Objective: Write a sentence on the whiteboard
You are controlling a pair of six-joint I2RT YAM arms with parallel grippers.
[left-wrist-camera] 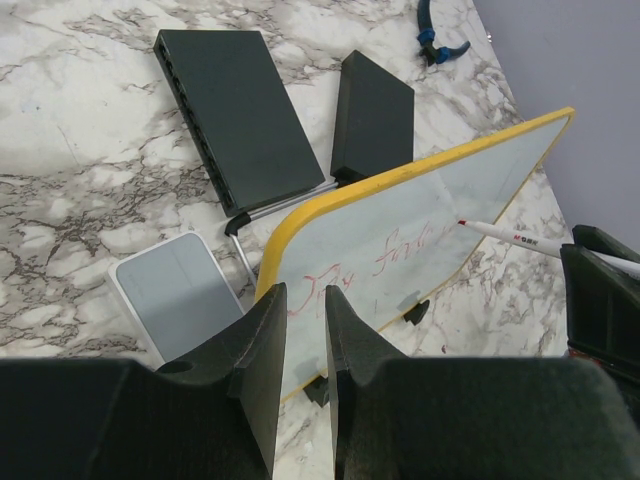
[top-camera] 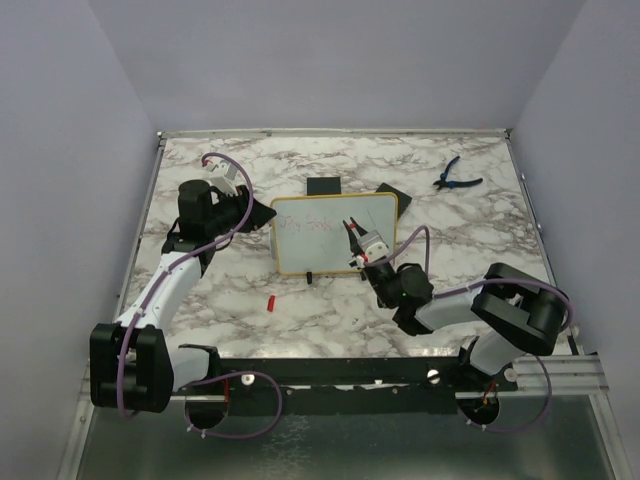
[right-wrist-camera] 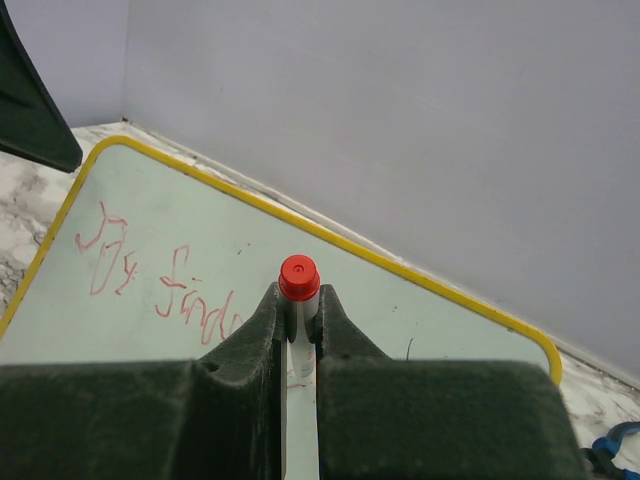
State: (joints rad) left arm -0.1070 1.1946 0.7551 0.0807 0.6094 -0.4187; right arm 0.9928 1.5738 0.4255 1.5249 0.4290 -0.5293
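Find the whiteboard [top-camera: 335, 233] standing tilted on its two black feet at the middle of the marble tabletop [top-camera: 480, 230], just near of two flat black boxes [left-wrist-camera: 235, 110]. Steady it with the left gripper [left-wrist-camera: 303, 305], nearly closed and apparently pinching the board's left frame edge, though hard to confirm behind the fingers. Write with the right gripper [right-wrist-camera: 298, 300], squeezed tight on a red whiteboard marker [right-wrist-camera: 298, 278], with the tip on the white face just right of the sentence [right-wrist-camera: 195, 298]. For a good stroke, press firmly enough to darken the thin, faint red scribble, without tipping the propped board backward. Carry the line rightward across the bare half, level with the words already there. Lift cleanly between letters and avoid dragging the fingers through wet ink. Expect a smooth, glossy, probably slippery writing face inside a thin yellow rounded-corner frame, a slim white plastic barrel with a round red end, and a hard veined marble pattern underneath. Leave alone the small red cap [top-camera: 270, 301] lying near of the board and the blue-handled pliers [top-camera: 455, 176] at the far right
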